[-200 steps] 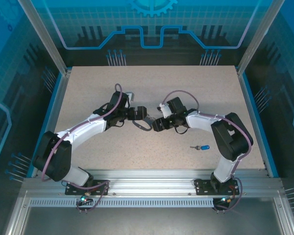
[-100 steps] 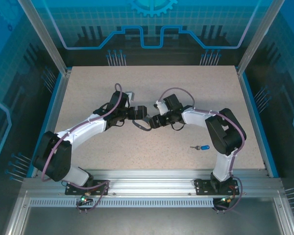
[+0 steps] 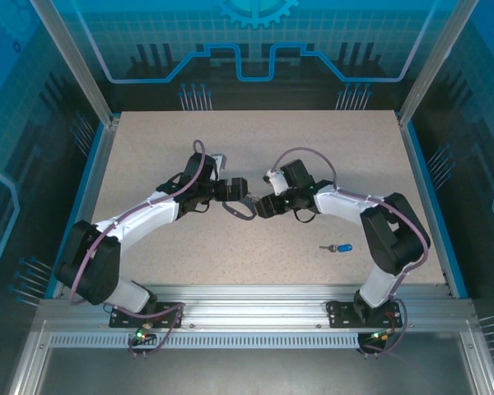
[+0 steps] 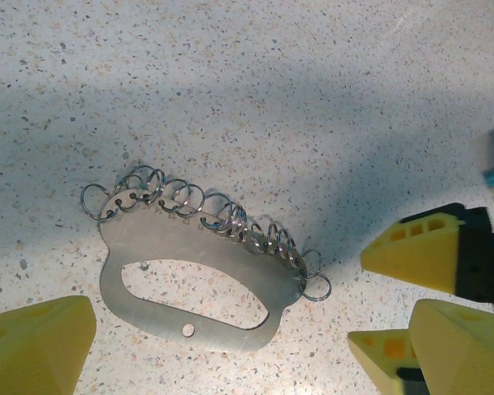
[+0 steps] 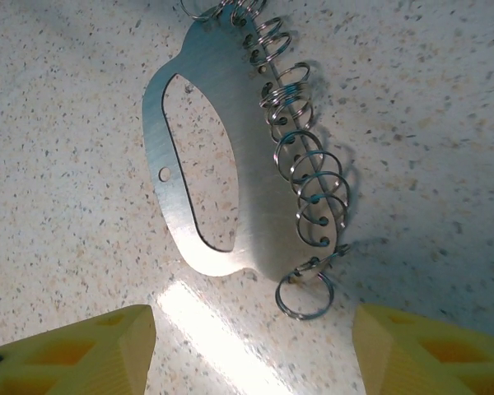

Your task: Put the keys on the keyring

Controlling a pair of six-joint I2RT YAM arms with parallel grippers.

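The speckled beige surface (image 3: 148, 148) carries everything. The left arm (image 3: 136, 220) reaches in from the near left corner and the right arm (image 3: 375, 216) bends in from the near right corner. Their ends face each other near the middle of the surface.

The left claw (image 3: 239, 192) is spread wide. In its own wrist view its yellow fingertips (image 4: 37, 346) sit at the two bottom corners, gripping nothing. The right claw (image 3: 262, 206) is likewise apart, its two yellow pads (image 5: 74, 350) far to either side in the right wrist view, and it holds nothing.

Between the two claws the keyring (image 4: 222, 257) lies flat on the surface near its middle (up close it is a silvery metal plate with an oval cut-out, one small hole, and a row of little wire rings (image 5: 300, 160) strung along one long edge). Neither claw touches it; the fingertips stand just beside it.

The key (image 3: 340, 247) lies on the surface well apart from the keyring, toward the near right corner and beside the right arm's elbow. Its blue head points toward the right edge and its short silver blade toward the left, and it is free of both claws.
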